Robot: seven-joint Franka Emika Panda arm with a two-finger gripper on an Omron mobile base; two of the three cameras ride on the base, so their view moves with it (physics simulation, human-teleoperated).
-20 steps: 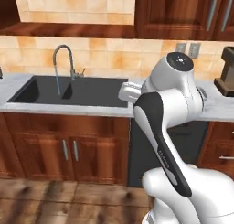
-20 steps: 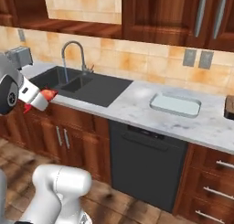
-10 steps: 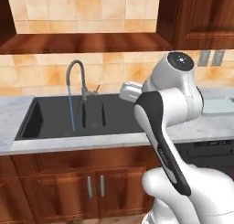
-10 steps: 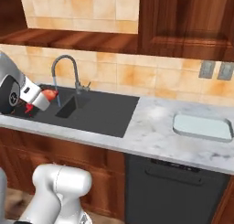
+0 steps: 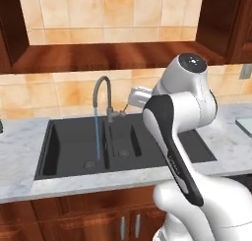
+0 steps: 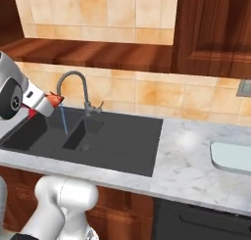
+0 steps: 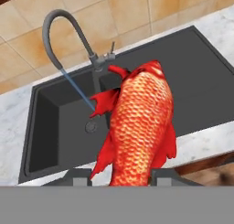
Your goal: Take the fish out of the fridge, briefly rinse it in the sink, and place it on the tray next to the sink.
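The pincer is clamped on the red-orange fish, which rises from between its tips at six o'clock in the hand view and hangs above the dark double-basin sink. Beyond the fish, at eleven o'clock, the curved grey faucet pours a thin stream into the basin. In the right base view the pale tray lies on the marble countertop at three o'clock, well apart from the sink.
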